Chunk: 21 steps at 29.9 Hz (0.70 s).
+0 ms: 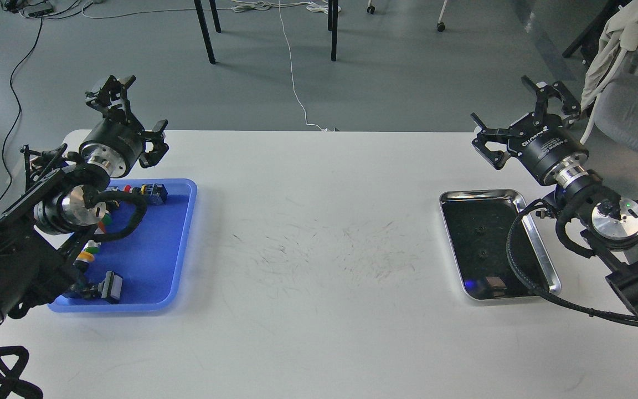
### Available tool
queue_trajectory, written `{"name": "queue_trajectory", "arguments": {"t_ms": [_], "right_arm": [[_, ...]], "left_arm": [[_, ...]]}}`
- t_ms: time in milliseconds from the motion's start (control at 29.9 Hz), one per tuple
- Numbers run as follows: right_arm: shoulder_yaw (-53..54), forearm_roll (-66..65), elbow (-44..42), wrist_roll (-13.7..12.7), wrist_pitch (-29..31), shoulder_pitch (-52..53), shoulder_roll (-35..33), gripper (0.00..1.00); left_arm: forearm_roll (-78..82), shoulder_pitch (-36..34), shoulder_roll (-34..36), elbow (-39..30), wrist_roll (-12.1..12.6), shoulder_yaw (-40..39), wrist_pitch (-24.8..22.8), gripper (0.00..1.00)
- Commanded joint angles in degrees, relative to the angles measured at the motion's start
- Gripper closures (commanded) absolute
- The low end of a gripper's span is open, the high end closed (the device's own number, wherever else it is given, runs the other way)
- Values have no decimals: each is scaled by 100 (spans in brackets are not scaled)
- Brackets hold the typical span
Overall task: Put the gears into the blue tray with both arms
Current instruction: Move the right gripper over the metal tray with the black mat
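**Both grippers up and empty, gears in steel tray**

Left gripper (130, 113) hangs over the table's far-left edge, fingers spread wide, nothing between them. Right gripper (524, 113) is raised past the far-right edge, fingers also wide apart and holding nothing.

Biggest first: white table (319, 249) fills the view, w/ faint dark scuff marks across its middle. Left arm (36, 233) comes in from lower left and lies over the left part of the blue tray (183, 244), hiding some of what's in it. Right arm (618, 233) comes in from lower right, its black cable (518, 260) looping over the steel tray's right rim.

Blue tray sits at left, just below and beside the left gripper. Steel tray (540, 266) sits at right, near the right gripper but below it, well apart from the blue tray.

Gears (478, 228): two tiny dark wheels on the steel tray's reflective floor, one near the middle, the other (483, 253) a bit nearer to me. Both are apart from the right gripper, which is higher and farther back. Far across the table from the left gripper.

Button switches (150, 193) w/ coloured caps lie in the blue tray, partly behind the left arm; another blocky part (109, 286) sits near its front edge. Only a reflection shows at the steel tray's near end.

Bare tabletop between the trays.
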Motion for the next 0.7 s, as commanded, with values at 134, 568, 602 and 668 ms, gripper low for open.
{"name": "queue_trajectory", "arguments": {"t_ms": [134, 568, 602, 668], "right_arm": [[-61, -2, -1, 0, 22, 25, -92, 1], [-3125, -1097, 638, -272, 13, 2685, -1839, 1], [-3520, -1518, 850, -395, 13, 3045, -2033, 1], [-4276, -2379, 1114, -571, 13, 3739, -2183, 1]], "left_arm": [[82, -76, -28, 137, 42, 84, 272, 1], [91, -217, 16, 84, 7, 374, 255, 1], [91, -217, 25, 84, 7, 365, 255, 1], [91, -217, 34, 84, 7, 365, 255, 1]]}}
